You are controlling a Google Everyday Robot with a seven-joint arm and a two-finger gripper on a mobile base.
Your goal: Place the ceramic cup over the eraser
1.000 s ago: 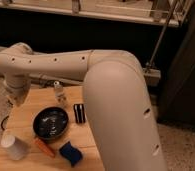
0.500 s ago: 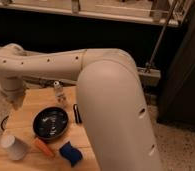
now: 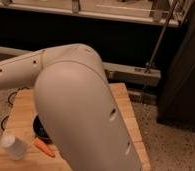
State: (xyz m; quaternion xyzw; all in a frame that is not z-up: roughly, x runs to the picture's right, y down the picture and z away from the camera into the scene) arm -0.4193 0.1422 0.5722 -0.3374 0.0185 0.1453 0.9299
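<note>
tool: out of frame; the forearm point(image 3: 16, 70) runs off the left edge toward it. I cannot tell whether it is apart, together or clamped on anything.
arm: pale cream shell with a few small dark holes. The big rounded upper arm point(image 3: 83, 115) fills the middle of the view.
ceramic cup point(image 3: 12, 147): plain white, unmarked and tapered, with no handle showing. It sits free on the tabletop at lower left, below the forearm, on the tool's side of the scene. I cannot tell which end is up.
eraser: hidden; the upper arm covers most of the tabletop.
carrot point(image 3: 43, 147): orange, lying flat just beside the cup, on the side away from the tool.
black bowl point(image 3: 39, 131): only a sliver shows at the arm's edge, behind the carrot.
tabletop point(image 3: 123, 107): light wood.
</note>
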